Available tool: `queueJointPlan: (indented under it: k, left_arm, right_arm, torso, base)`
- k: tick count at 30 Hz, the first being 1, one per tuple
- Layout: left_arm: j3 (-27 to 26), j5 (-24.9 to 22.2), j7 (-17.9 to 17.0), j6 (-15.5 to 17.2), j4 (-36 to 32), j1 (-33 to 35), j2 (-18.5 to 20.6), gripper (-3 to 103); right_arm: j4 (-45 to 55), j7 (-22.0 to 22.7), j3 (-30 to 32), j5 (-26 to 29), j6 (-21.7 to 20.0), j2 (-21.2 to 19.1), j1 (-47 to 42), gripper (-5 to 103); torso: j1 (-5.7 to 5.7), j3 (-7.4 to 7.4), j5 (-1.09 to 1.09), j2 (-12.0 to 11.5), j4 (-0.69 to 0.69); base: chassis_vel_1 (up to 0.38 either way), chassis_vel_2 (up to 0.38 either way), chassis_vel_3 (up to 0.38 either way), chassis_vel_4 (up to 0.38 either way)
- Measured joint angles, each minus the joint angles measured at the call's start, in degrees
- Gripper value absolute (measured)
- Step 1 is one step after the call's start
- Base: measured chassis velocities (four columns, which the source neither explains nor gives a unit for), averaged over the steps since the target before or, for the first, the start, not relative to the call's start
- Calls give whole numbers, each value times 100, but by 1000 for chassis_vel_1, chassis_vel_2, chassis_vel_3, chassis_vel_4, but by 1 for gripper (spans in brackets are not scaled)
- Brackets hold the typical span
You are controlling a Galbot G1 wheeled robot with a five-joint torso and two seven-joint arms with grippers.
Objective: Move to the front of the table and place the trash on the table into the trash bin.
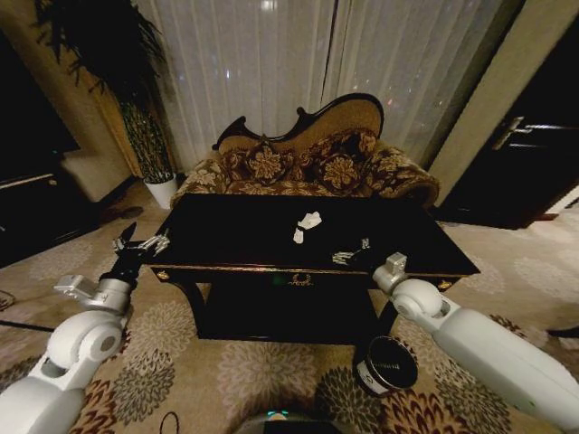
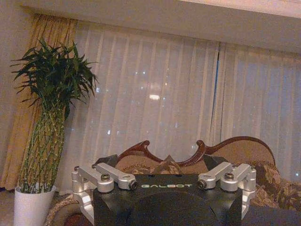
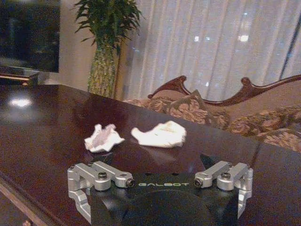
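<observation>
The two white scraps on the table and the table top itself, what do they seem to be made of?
The two white scraps look like crumpled paper or tissue: matt white, with soft irregular folds. The table looks like dark wood under a glossy lacquer, since it mirrors a light spot and the scraps; the thin gold trim along its front edge may be metal or paint.

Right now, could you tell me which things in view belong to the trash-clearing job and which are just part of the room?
Belonging to the job:
- table
- two crumpled white paper scraps lying on it
- trash bin on the carpet, front right
- right tool, over the table's front edge
- left tool, off the table's left end

Just there:
- sofa
- potted plant
- curtains
</observation>
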Motion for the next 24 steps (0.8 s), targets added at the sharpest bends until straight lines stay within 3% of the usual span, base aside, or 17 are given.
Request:
queueJointPlan:
  k: [8,24]
  left_arm:
    - [0,0,0,0,0,0,0,100]
    - [0,0,0,0,0,0,0,100]
  right_arm:
    - [-322,101,-1086,227,-153,373,1096,100]
    - [-872,133,-1867,218,-194,1089,1726,100]
  torso:
    - [1,0,-1,0,2]
    - [0,0,-1,0,1]
  base:
    - [0,0,0,0]
    - [0,0,0,0]
